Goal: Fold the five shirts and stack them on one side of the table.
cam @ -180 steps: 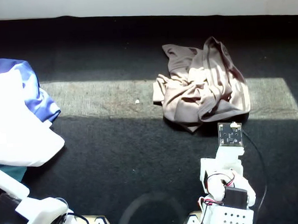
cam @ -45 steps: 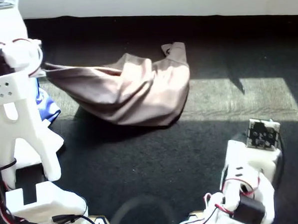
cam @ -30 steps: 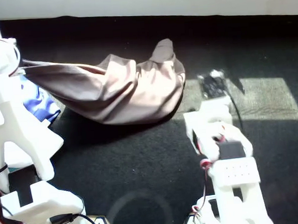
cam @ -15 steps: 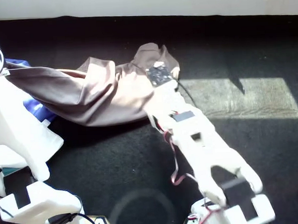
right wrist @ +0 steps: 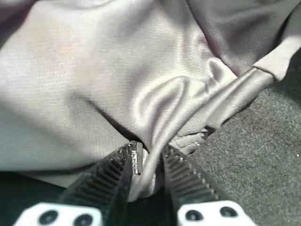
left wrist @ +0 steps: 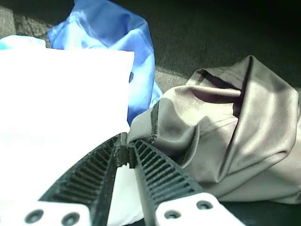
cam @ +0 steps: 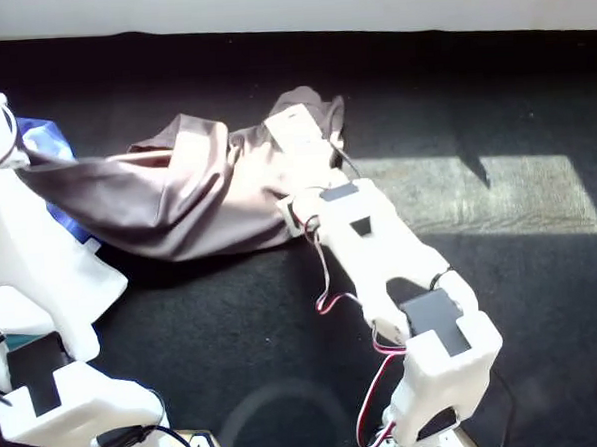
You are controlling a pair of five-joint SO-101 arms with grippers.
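A taupe shirt (cam: 187, 194) lies stretched and crumpled across the dark table, left of centre. My left gripper (left wrist: 128, 149) is shut on the shirt's hem (left wrist: 150, 125), holding that end raised over the pile at the left edge. The left arm (cam: 19, 248) stands tall there. My right arm (cam: 364, 230) stretches from the front to the shirt's far right end. Its gripper (right wrist: 149, 162) pinches a fold of the taupe fabric (right wrist: 155, 101) between its fingers, just above the table.
A blue shirt (left wrist: 117, 42) and a white shirt (left wrist: 61, 103) are piled at the left edge, partly under the raised taupe cloth; both show in the high view, blue shirt (cam: 43, 132), white shirt (cam: 91, 279). A sunlit strip (cam: 477, 194) crosses the dark table (cam: 234, 327) on the right.
The left arm has pulled the taupe shirt leftward from the middle right. The right arm swung from the front right to the shirt's right end and closed on a fold.
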